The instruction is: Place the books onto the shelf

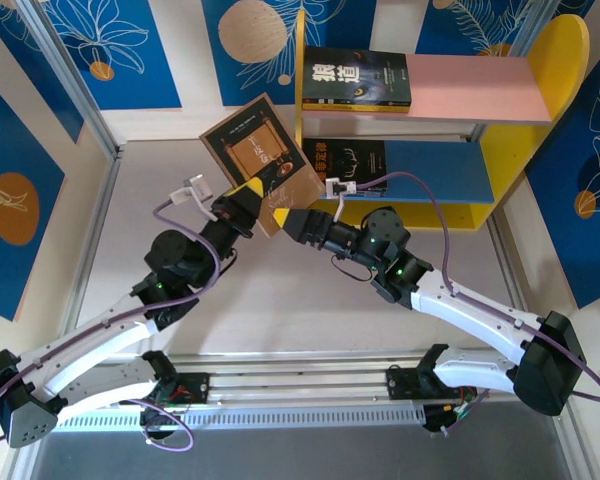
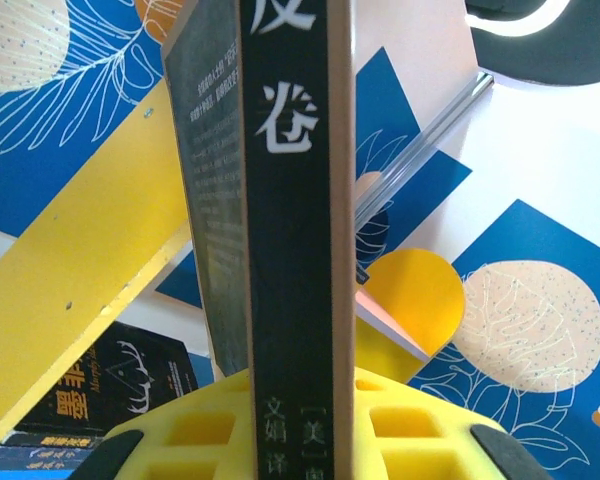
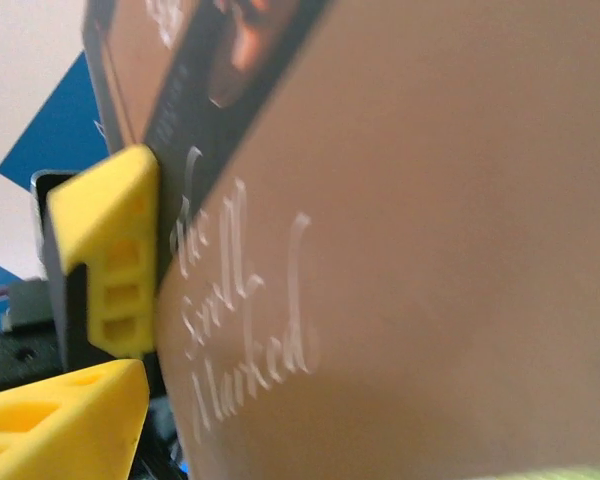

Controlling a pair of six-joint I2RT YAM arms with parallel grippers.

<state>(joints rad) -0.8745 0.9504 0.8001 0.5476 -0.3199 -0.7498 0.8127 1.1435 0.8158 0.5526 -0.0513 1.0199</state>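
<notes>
Books: a brown book (image 1: 255, 155) is held in the air, tilted, just in front of the shelf's left end; one dark book (image 1: 356, 78) lies on the shelf's pink upper board (image 1: 480, 85); a second dark book (image 1: 345, 160) lies on its blue lower board (image 1: 430, 165)
Shelf (image 1: 565, 60): stands across the far side of the table; both boards have bare room towards the shelf's right end
Left gripper (image 1: 246, 198): clamped tight on the brown book's lower edge, on the side away from the shelf
Right gripper (image 1: 288, 222): at the book's lower corner, on the side nearer the shelf; its jaws have not yet closed on the cover
Step in hand: judged a hand-over of the brown book between the arms, before shelving
Next move: likely calls for one sure grip while the other lets go; then a carry to a board, clear of the shelf's yellow side panel (image 1: 300, 60)
Left wrist view: the spine (image 2: 295, 250), upright with white Chinese characters, pinched between yellow fingers (image 2: 400, 430); the top view hides this edge
Right wrist view: pale cursive script (image 3: 240, 320) on the brown cover, seen very close; too small to make out from above
</notes>
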